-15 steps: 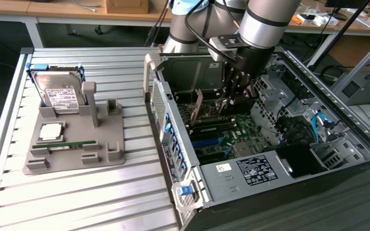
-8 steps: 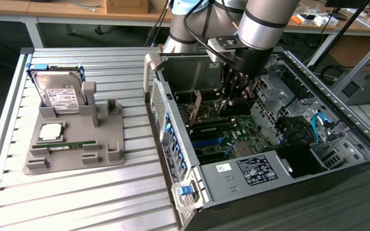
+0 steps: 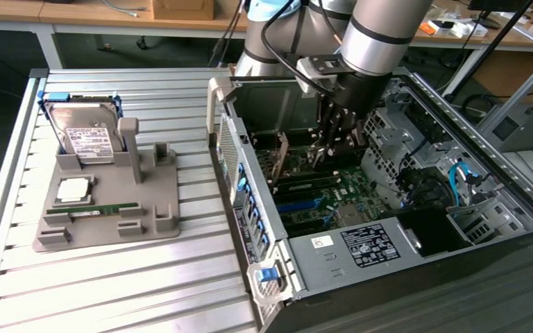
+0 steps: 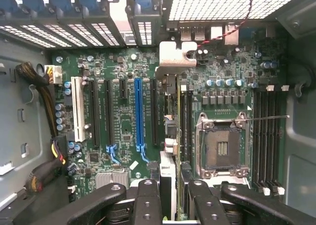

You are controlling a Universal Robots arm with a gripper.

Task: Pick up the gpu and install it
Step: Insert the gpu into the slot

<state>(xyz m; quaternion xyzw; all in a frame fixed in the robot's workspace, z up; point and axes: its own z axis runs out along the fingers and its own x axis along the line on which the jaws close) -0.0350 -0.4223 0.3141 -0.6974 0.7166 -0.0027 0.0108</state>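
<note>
My hand (image 3: pixel 333 149) is down inside the open computer case (image 3: pixel 488 173), clenched on the gpu (image 4: pixel 168 136), which stands on edge over the motherboard (image 4: pixel 123 121), its silver bracket (image 4: pixel 174 54) toward the case's rear wall. On the worktop (image 3: pixel 109 291), the grey holder (image 3: pixel 109 208) carries the hard drive (image 3: pixel 86 135) and the memory stick (image 3: pixel 105 207).

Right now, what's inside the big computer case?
A green motherboard, cables and the gpu, held on edge between the fingers. The board under the gpu is visible.
</note>
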